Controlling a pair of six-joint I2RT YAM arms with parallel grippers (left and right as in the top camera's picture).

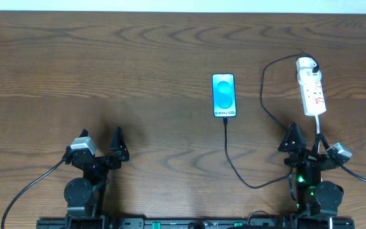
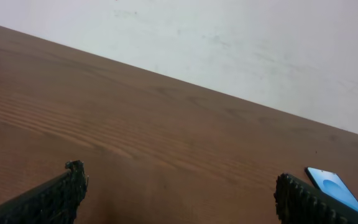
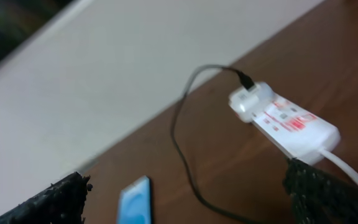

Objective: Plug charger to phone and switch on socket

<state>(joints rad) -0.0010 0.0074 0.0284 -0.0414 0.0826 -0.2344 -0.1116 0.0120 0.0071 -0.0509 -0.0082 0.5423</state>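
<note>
The phone (image 1: 224, 95) lies flat mid-table with its blue screen up, and shows in the left wrist view (image 2: 337, 191) and the right wrist view (image 3: 135, 202). The black charger (image 1: 253, 186) runs from the white adapter (image 1: 306, 63) in a loop to the phone's near edge; I cannot tell whether its tip is inserted. The socket (image 1: 313, 92) lies at the right, with red switch marks (image 3: 291, 121). My left gripper (image 1: 100, 145) stands open at the near left (image 2: 180, 186), empty. My right gripper (image 1: 309, 145) is open and empty just before the socket (image 3: 185, 186).
A white cord (image 1: 319, 127) leaves the socket's near end and passes by the right gripper. The charger's cable (image 3: 182, 149) lies on the wood between phone and socket. A pale wall (image 2: 229, 37) rises behind the table's far edge.
</note>
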